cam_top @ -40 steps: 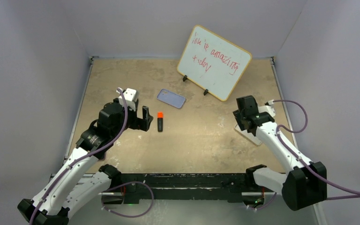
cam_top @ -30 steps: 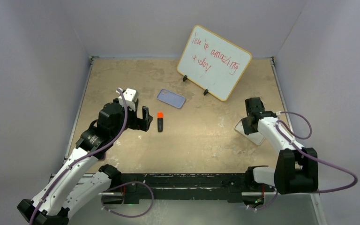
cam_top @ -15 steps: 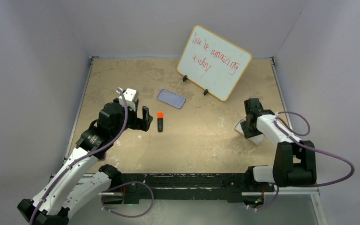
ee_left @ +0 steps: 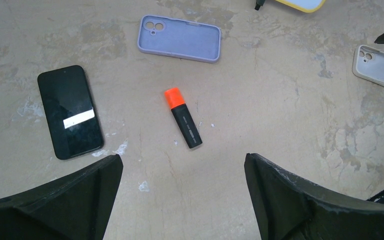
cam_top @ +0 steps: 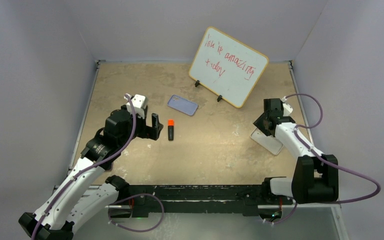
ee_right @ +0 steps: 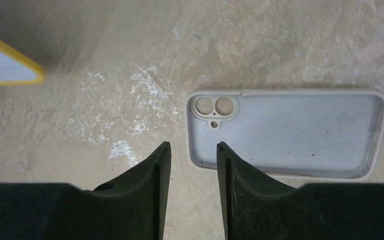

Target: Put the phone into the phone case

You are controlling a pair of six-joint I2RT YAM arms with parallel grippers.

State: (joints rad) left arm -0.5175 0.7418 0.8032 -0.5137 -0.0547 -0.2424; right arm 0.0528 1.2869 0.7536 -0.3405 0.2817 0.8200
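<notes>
The phone (ee_left: 70, 111), black-screened, lies flat on the table at the left of the left wrist view; the top view does not show it. The lavender phone case (cam_top: 182, 105) (ee_left: 180, 38) lies flat beyond the marker, apart from both grippers. My left gripper (cam_top: 150, 129) (ee_left: 182, 160) hovers wide open above bare table, with the phone to its left. My right gripper (cam_top: 261, 125) (ee_right: 194, 146) hangs with a narrow gap between its fingers and nothing in it, over the camera-cutout corner of a second, paler grey-white case (cam_top: 269, 142) (ee_right: 290, 135).
A black marker with an orange cap (cam_top: 171, 129) (ee_left: 183, 117) lies between the phone and the lavender case. A whiteboard with red writing (cam_top: 228, 66) stands propped at the back right. Walls close in the table on three sides.
My right wrist has come down and swung back towards the far end of the pale case, and its jaws have narrowed a little. The left arm has not moved.
</notes>
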